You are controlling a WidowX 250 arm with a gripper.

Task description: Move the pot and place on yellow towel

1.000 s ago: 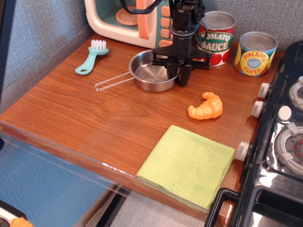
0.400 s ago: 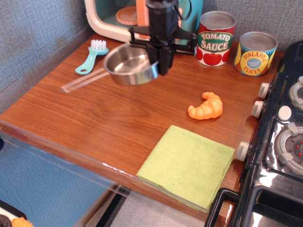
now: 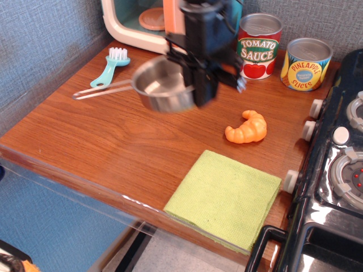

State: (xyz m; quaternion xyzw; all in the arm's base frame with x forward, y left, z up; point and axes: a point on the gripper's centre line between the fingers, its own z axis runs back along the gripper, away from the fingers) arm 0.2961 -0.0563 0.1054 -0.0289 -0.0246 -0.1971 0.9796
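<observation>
The pot (image 3: 159, 86), a small shiny steel saucepan with a thin wire handle pointing left, hangs in the air above the wooden counter. My black gripper (image 3: 199, 90) is shut on the pot's right rim and holds it lifted, slightly tilted. The yellow towel (image 3: 225, 198), a flat yellow-green cloth, lies at the counter's front right edge, well below and to the right of the pot. Nothing lies on the towel.
An orange croissant (image 3: 247, 127) lies between the pot and the towel. A tomato sauce can (image 3: 258, 45) and a pineapple can (image 3: 305, 64) stand at the back right. A teal brush (image 3: 110, 67) lies at the back left, a toy microwave (image 3: 148, 22) behind. A black stove (image 3: 334, 170) borders the right.
The gripper lifted the pot off the counter, swung left, and has now moved right and forward, carrying the pot with it.
</observation>
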